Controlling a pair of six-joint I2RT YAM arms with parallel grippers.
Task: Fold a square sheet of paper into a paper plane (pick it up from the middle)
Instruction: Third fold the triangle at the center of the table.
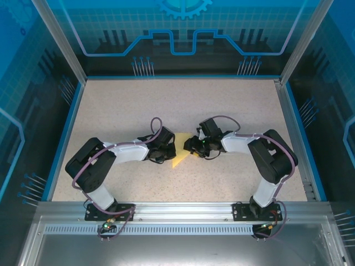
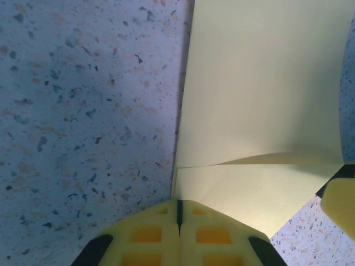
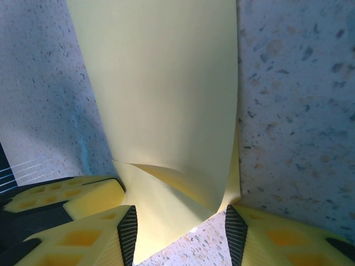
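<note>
The square sheet of paper [image 1: 181, 157] lies in the middle of the table [image 1: 166, 105], right between the two arms. It is folded over, and the top flap curls up a little (there is a small gap under it). The left gripper [image 2: 178, 204] is squeezed tight shut, and its tips sit at the left side of the paper. The right gripper [image 3: 181, 224] is at the right side. Its jaws stand apart, with the curled edge of the paper in the gap between them.
</note>
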